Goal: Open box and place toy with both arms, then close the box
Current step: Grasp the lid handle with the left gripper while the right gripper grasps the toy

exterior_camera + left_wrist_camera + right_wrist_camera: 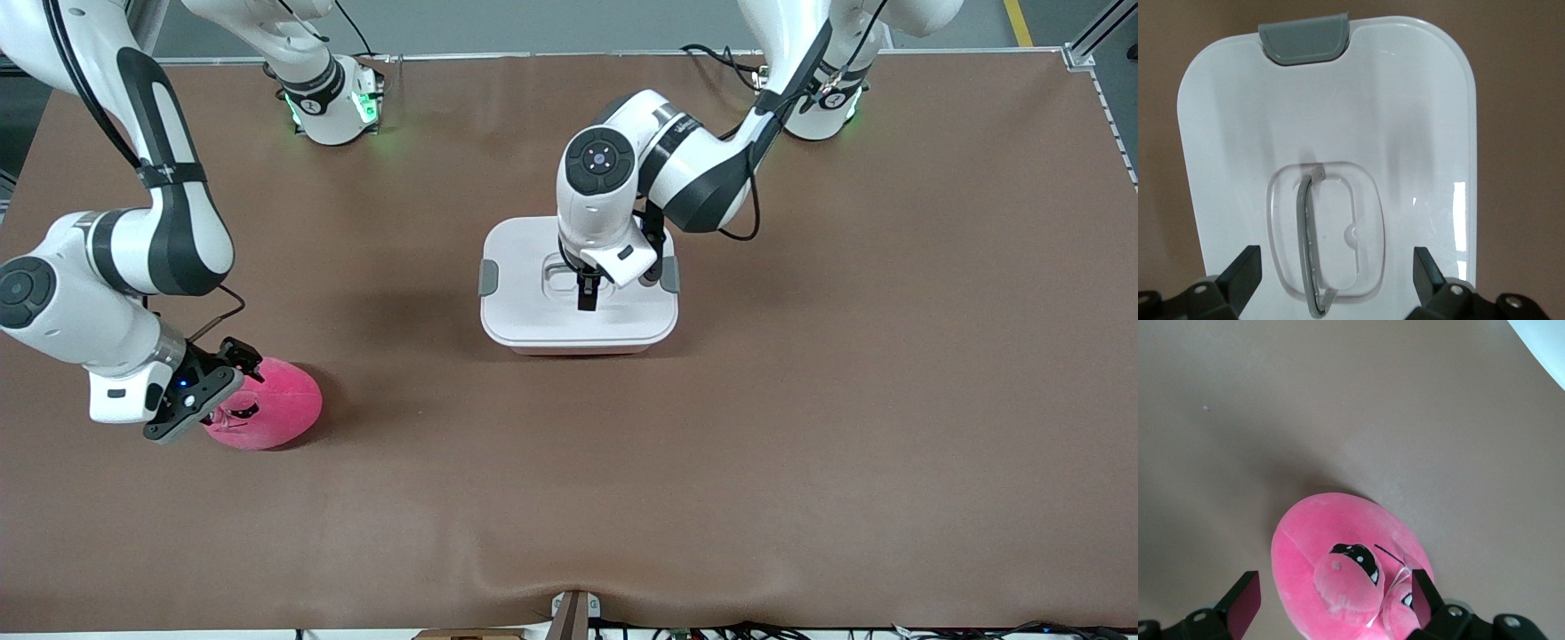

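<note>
Toy (271,404) on surface (800,427) at right arm's end, nearest camera. Right claw (1331,603) spread wide astride toy, nothing gripped. Farther, mid-surface: box (578,298), lid shut. Left claw (1335,270) wide open over lid handle (1308,247), empty.

No legible text, labels, brand marks, numbers or signs on the box lid (578,302), toy (271,409) or arms.

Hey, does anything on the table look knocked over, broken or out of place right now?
Nothing stands out. The box sits flat with its lid on, and the pink plush toy rests intact on the table.
</note>
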You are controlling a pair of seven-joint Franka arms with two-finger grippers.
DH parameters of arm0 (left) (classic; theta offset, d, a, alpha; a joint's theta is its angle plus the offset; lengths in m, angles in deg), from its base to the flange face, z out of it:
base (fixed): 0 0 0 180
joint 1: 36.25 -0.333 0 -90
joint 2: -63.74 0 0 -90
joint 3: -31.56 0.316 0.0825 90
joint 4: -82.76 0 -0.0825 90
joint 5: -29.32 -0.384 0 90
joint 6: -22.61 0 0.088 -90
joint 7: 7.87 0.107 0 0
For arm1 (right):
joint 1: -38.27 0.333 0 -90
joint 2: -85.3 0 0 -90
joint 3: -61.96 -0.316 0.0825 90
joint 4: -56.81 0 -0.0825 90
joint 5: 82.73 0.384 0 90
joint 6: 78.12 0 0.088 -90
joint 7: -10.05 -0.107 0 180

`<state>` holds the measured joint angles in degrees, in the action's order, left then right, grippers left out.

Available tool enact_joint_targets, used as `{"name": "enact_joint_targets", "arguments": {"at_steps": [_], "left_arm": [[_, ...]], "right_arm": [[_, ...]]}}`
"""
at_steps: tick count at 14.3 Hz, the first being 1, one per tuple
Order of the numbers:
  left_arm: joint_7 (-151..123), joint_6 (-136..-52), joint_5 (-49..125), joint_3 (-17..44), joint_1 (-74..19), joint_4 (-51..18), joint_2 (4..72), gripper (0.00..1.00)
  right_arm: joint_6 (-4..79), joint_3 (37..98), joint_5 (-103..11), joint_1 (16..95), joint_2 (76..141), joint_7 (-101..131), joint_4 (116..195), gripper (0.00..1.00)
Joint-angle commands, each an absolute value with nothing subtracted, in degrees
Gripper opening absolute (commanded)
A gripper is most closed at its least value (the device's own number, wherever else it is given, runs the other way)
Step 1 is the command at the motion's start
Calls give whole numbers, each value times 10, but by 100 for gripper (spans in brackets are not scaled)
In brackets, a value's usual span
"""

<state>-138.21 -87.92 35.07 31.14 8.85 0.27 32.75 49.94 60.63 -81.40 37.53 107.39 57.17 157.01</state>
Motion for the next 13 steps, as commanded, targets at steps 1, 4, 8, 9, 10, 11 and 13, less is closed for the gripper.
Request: {"name": "enact_joint_targets", "arguments": {"at_steps": [1, 4, 8, 9, 10, 11, 13], "left_arm": [[-1418, -890, 348, 317, 94, -7, 330, 100], [-1439, -928, 347, 318, 116, -49, 332, 100], [-1448, -931, 342, 317, 120, -53, 332, 100], [-1448, -931, 337, 317, 122, -54, 333, 93], [-1448, -931, 332, 317, 123, -56, 335, 62], [-1448, -931, 330, 317, 124, -56, 336, 29], [-1448, -931, 327, 317, 124, -56, 336, 0]], "right_arm": [[512, 606, -812, 370, 1080, 597, 1575, 100], [512, 606, -813, 368, 1085, 597, 1590, 100], [511, 606, -812, 363, 1091, 597, 1601, 100], [511, 606, -812, 364, 1094, 597, 1601, 100], [512, 606, -812, 364, 1095, 597, 1601, 100], [511, 606, -812, 363, 1096, 598, 1601, 100], [511, 606, -812, 364, 1097, 604, 1601, 61]]}}
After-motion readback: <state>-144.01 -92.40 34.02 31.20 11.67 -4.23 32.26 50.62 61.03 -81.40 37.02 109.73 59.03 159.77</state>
